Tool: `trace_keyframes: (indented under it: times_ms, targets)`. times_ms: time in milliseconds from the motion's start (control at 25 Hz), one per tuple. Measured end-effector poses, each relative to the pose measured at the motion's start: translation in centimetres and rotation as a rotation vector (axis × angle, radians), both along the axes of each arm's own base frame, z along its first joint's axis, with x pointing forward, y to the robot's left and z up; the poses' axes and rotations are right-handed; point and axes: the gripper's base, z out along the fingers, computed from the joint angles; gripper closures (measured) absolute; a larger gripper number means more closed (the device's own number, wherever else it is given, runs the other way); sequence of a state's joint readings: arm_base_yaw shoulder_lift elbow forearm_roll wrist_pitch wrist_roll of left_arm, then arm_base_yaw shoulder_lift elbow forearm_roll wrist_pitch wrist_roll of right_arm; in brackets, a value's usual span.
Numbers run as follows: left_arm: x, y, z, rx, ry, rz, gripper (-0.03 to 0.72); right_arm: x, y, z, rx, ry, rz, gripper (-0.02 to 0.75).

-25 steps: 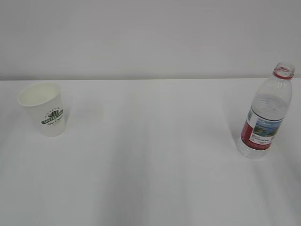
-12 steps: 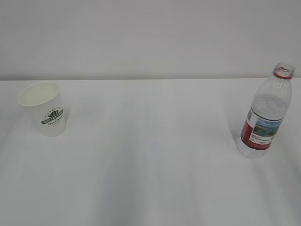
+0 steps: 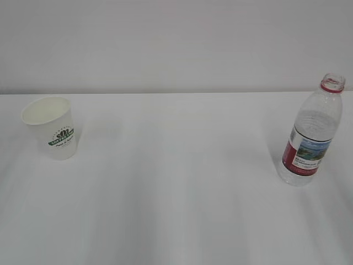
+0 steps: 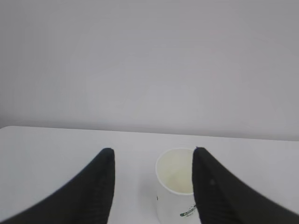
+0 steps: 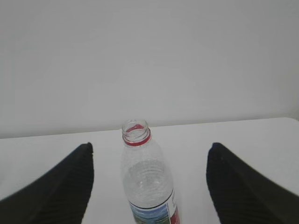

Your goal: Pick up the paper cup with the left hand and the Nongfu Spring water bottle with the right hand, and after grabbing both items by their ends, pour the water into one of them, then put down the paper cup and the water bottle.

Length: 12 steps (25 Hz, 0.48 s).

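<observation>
The paper cup point(image 3: 51, 127) stands upright at the table's left, white with a green logo. In the left wrist view the paper cup point(image 4: 176, 186) sits ahead of my left gripper point(image 4: 153, 151), nearer its right finger; the jaws are open and empty. The Nongfu Spring water bottle point(image 3: 312, 135) stands uncapped at the right, red neck ring on top, partly filled with water. In the right wrist view the water bottle point(image 5: 147, 179) stands between the wide-open fingers of my right gripper point(image 5: 149, 145), untouched. Neither arm shows in the exterior view.
The white table point(image 3: 176, 187) stretches between cup and bottle with a plain pale wall point(image 3: 176, 44) behind its far edge.
</observation>
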State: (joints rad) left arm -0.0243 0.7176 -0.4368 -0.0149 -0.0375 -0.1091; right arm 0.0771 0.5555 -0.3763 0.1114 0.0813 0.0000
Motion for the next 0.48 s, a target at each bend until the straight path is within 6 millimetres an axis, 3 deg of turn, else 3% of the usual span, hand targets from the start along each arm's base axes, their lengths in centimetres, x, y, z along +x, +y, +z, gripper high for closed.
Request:
trace_keyframes:
  times_ms: [480]
  targets:
    - [0.2,-0.8,-2.7,-0.003,0.035,-0.053,0.301,-0.2,-0.1,-3.0,0.027,0.026,-0.015,0.170]
